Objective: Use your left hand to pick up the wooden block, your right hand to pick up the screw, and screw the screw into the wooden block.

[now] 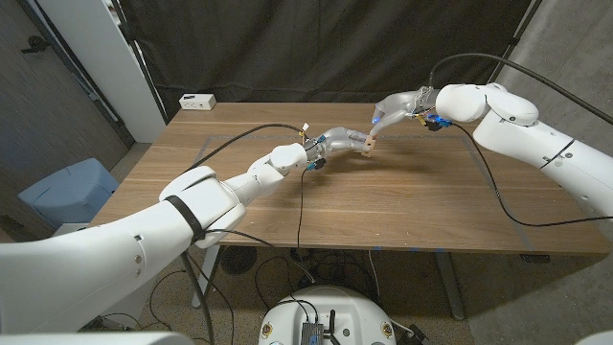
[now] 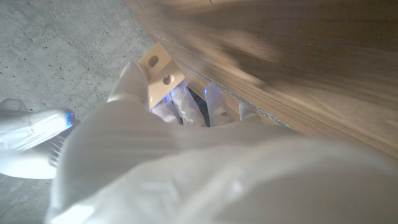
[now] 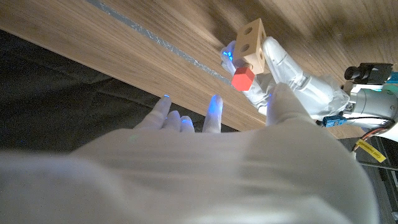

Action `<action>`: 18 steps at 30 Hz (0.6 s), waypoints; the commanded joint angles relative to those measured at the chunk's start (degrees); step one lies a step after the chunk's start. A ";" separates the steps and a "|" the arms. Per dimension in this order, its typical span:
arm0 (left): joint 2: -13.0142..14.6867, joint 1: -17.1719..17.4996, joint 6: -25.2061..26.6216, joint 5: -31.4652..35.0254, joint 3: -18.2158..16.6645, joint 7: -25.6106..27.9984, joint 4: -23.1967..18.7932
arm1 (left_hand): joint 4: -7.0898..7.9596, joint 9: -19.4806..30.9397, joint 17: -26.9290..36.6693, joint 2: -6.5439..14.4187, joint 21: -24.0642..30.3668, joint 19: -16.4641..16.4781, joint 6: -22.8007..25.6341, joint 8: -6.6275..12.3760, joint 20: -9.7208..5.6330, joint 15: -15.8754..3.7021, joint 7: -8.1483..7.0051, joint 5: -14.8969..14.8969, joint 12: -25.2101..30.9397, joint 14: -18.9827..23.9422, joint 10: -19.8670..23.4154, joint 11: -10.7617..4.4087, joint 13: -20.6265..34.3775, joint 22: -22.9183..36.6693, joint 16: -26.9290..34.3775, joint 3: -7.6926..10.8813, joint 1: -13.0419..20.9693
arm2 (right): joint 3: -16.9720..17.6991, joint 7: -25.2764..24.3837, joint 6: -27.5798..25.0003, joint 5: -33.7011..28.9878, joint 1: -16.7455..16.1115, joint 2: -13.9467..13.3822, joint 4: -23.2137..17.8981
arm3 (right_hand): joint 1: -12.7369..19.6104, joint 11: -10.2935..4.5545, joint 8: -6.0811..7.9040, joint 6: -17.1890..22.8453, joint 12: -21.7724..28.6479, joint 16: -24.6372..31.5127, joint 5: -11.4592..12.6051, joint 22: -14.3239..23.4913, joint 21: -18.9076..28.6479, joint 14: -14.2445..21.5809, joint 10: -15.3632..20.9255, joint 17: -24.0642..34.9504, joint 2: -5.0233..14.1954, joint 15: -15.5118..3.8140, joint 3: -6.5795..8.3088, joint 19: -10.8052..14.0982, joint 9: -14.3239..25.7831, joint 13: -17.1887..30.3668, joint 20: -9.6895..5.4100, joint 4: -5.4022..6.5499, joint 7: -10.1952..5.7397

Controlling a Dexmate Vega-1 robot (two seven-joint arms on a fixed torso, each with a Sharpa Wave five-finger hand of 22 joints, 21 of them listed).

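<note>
Left hand (image 1: 337,142): gripping the wooden block (image 1: 368,144) above the table (image 1: 402,201). Right hand (image 1: 397,105): open near the red-headed screw (image 3: 243,79) at the block, fingers (image 3: 213,115) spreading apart

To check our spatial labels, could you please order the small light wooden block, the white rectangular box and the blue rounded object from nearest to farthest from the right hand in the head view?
1. Small light wooden block: at the right hand's fingertips, held by the left hand.
2. White rectangular box: table's far left corner.
3. Blue rounded object: off the table, far left.
</note>
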 commanded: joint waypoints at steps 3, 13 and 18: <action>0.11 0.26 -0.51 -0.07 -0.07 -0.06 -0.07 | 0.35 0.21 0.11 0.44 0.17 0.23 0.37 0.24 -0.01 -0.10 -0.32 0.23 0.10 0.11 -0.03 -0.04 0.11 0.32 0.12 -0.01 0.13 | -1.38 1.78 1.50 -0.50 1.24 0.56 1.48 | 1.09 -0.09 -0.56 -0.45 0.02 -0.28 0.04 0.08 0.08 -0.67 -0.92 -0.09 0.00 0.35 0.68 -0.51 -0.48 0.10 0.05 -0.11 -0.20; 0.20 0.31 -0.61 -0.03 -0.13 -0.08 -0.08 | 0.32 0.21 0.10 0.45 0.16 0.19 0.52 0.31 -0.04 -0.11 -0.28 0.24 0.06 0.05 -0.13 -0.05 0.09 0.32 0.10 0.00 0.18 | -1.50 0.19 1.52 -2.10 0.39 0.77 1.80 | 2.63 -0.50 -0.35 2.79 0.65 0.14 0.11 0.07 0.37 -0.28 -0.36 -0.26 -0.05 -0.19 1.37 -0.08 -1.63 0.08 -0.26 -0.28 -1.12; 0.23 0.36 -0.60 -0.04 -0.14 -0.26 -0.12 | 0.35 0.21 0.11 0.45 0.16 0.19 0.51 0.30 -0.09 -0.18 -0.18 0.24 0.05 0.06 -0.13 -0.03 0.08 0.32 0.11 -0.01 0.15 | -1.02 -0.98 1.60 -2.25 -0.22 0.68 1.87 | 3.88 -0.69 -0.17 5.30 1.01 0.47 0.17 0.08 0.60 0.29 0.14 -0.40 -0.18 -0.71 1.89 0.48 -2.48 0.04 -0.54 -0.35 -1.76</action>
